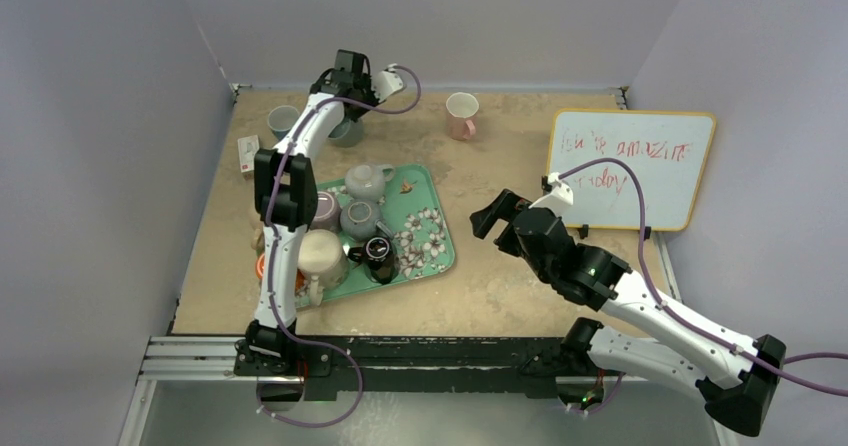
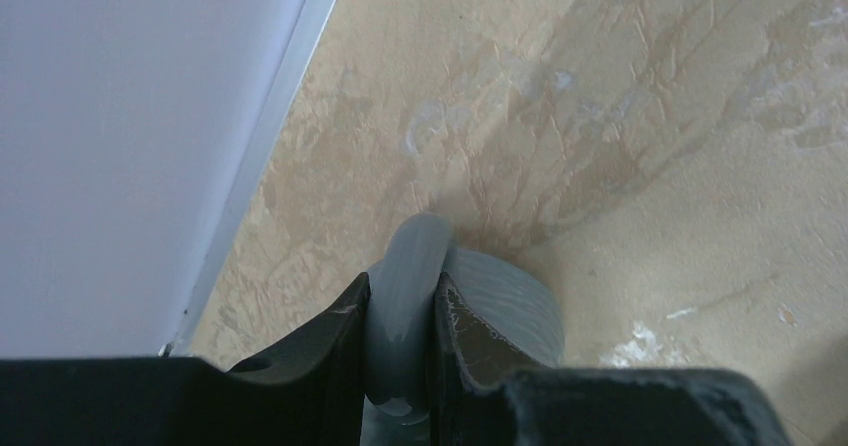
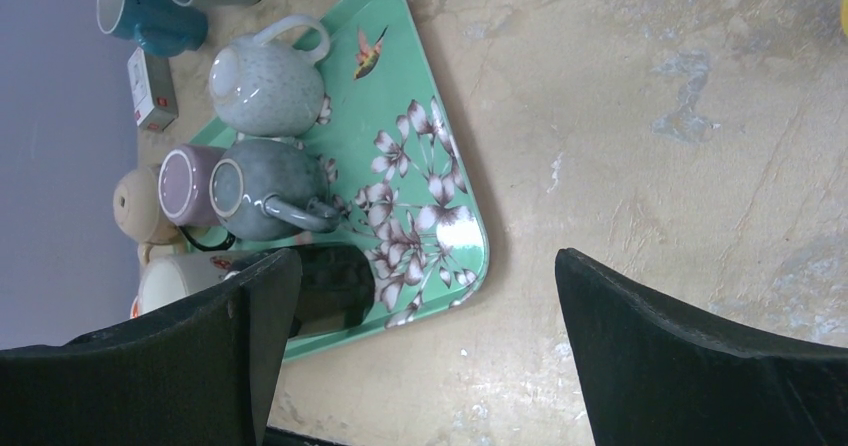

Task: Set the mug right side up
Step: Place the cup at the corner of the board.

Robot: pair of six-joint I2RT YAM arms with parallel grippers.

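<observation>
One grip | left tool (image 2: 400, 296) pinches smooth looped handle (image 2: 415, 241) of ribbed grey mug (image 2: 515, 306) (ceramic) | right tool (image 3: 427, 261) agape

A green floral tray (image 1: 415, 201) sits left of centre, 1 pink cup (image 1: 461, 115) stands far back, and a whiteboard (image 1: 630, 171) with red scrawl stands right.

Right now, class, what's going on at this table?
The left gripper is shut on the handle of a grey mug at the far left of the table, near the wall. Whether the mug is upright yet is hard to tell. The right gripper hangs open over bare table beside the green tray, holding nothing.
</observation>
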